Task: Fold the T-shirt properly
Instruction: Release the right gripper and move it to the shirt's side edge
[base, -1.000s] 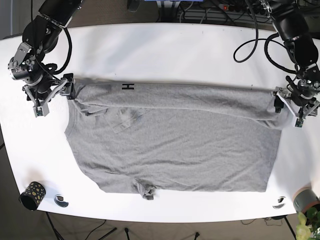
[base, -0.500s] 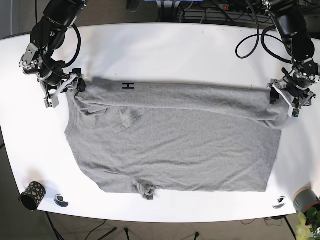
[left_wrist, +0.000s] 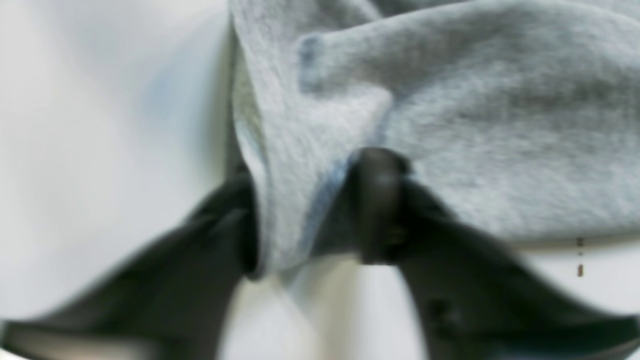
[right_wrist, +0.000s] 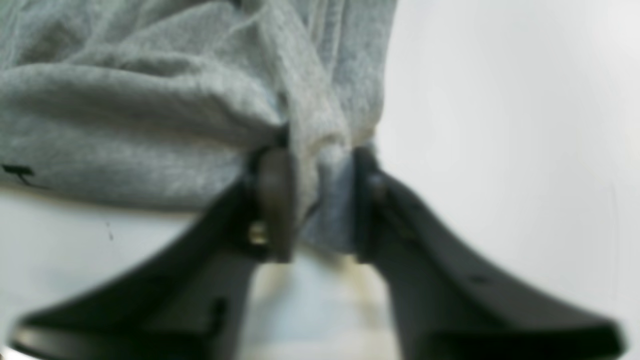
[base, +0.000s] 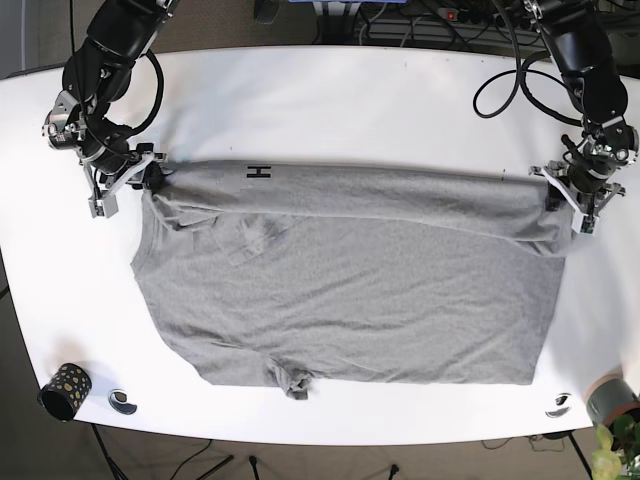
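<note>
Now T-shirt (base: 350, 280) edge hardly moved.

The only readable mark is a black capital "H" (base: 257, 172), seen lying on its side in the upper left part of the base view. It stands on the grey T-shirt (base: 350, 280), on the folded-over band of cloth near that band's upper edge, left of the frame's middle. In the right wrist view a small dark mark (right_wrist: 17, 171) shows on the grey cloth at the far left of the frame, too blurred to read as a letter. The left wrist view shows no lettering on the cloth. Nothing else in the views carries text, numbers or a brand that can be made out.
</note>
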